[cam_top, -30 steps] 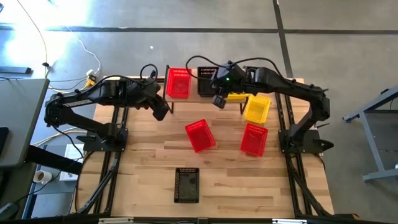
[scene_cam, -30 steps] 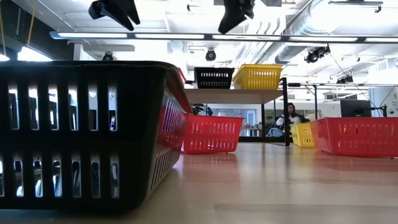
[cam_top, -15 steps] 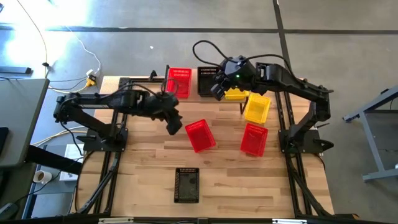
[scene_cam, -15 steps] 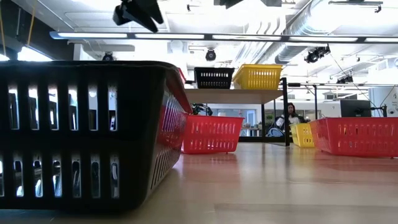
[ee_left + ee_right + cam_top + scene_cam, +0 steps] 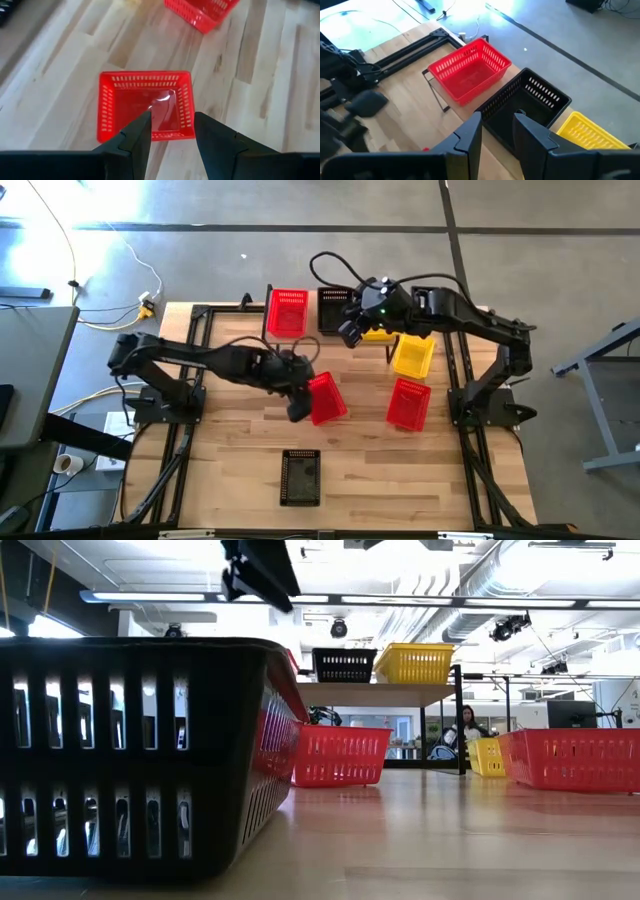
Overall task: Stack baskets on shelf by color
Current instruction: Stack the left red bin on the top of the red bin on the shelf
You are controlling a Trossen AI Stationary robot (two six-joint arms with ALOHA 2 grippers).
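On the shelf [image 5: 330, 330] at the far edge of the wooden table [image 5: 230, 460], going left to right, a red basket [image 5: 287, 311], a black basket [image 5: 332, 310] and a yellow basket [image 5: 380, 332] already stand side by side, so each colour seems to have its place started. How many baskets are nested in each cannot be told. Off the shelf on the near side, four baskets are not yet put away: a red one [image 5: 326, 397] nearest the shelf's middle, a yellow one [image 5: 413, 354] just beside the shelf's right end, another red one [image 5: 408, 402] nearer than that, and a black one [image 5: 301, 477] farthest from the shelf, alone by the table's near edge. By this count the job looks about half done. The left gripper [image 5: 297, 406] hangs over the loose red basket's left rim, its fingers spread with a clear gap and holding nothing; in the left wrist view that basket [image 5: 145, 105] lies open between them. The right gripper [image 5: 350, 332] hovers over the shelf beside the black basket, fingers parted and empty. Nothing blocks the path from the red basket to the shelf, though the right arm above the shelf could crowd a delivery. Cables trail on the floor [image 5: 120, 240] left of the shelf.
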